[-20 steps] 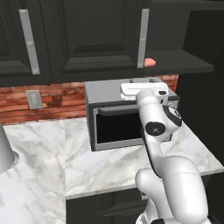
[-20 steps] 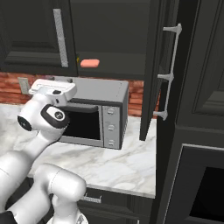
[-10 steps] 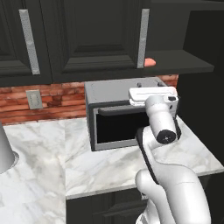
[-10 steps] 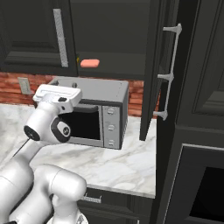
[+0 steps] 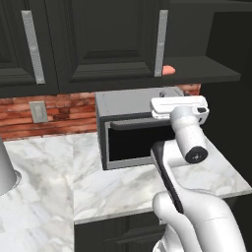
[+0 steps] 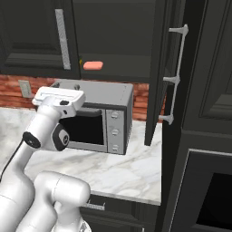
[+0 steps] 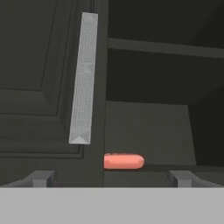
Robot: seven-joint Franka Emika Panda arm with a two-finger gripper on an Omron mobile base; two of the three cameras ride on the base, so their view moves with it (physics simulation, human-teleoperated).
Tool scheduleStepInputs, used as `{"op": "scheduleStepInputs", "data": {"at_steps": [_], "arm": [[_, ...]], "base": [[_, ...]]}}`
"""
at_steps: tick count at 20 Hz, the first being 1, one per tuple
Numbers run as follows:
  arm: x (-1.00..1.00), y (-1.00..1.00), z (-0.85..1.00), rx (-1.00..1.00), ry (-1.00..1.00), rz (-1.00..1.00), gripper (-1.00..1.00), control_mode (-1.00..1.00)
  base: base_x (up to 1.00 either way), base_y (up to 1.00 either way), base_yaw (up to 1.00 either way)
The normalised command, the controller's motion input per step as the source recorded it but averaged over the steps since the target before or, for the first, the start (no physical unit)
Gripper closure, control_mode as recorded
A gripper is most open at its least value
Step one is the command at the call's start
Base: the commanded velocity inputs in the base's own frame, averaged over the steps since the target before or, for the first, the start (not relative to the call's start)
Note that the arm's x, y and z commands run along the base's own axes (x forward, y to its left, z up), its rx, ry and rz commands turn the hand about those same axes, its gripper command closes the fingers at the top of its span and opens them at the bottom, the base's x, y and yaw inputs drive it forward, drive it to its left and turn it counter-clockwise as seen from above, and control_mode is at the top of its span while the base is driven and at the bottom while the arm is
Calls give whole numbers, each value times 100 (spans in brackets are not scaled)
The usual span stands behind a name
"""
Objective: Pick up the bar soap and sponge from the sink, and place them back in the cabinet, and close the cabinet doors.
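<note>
White marble tabletop (image 5: 54, 182) under dark wall cabinets. My tool (image 7: 112, 177) is empty with its tips spread wide, level with the microwave (image 6: 106, 115) top. Beyond it, the bar soap (image 7: 124, 161) lies on the cabinet (image 6: 118, 41) shelf's front edge. I'd pull straight back, clear the open door (image 6: 159, 72), then fetch the sponge.

A white marble table (image 5: 59, 172) veined in grey runs along the wall, with dark lower cabinet fronts (image 5: 123, 234) beneath it. A grey microwave (image 5: 133, 130) with a dark glass door stands on it against the wall. Behind runs a red brick backsplash (image 5: 64, 110) carrying a pale wall outlet (image 5: 38, 111). At the far right stands a tall dark panelled unit (image 6: 208, 104) with a built-in oven (image 6: 213, 190) low in it. The light is dim and even.
</note>
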Motion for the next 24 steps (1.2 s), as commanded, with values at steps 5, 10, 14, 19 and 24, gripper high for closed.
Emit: {"op": "scheduleStepInputs", "data": {"at_steps": [5, 10, 14, 19, 24], "arm": [[-36, -6, 28, 0, 2, 0, -100, -100], [-39, -13, 30, 0, 2, 0, -100, -100], [-41, -16, 28, 0, 2, 0, -100, -100], [-48, -13, 18, 0, 1, 0, -100, -100], [-46, -14, 11, 0, 0, 0, -100, -100]], "base": [[0, 0, 0], [0, 0, 0], [0, 0, 0], [0, 0, 0], [0, 0, 0]]}}
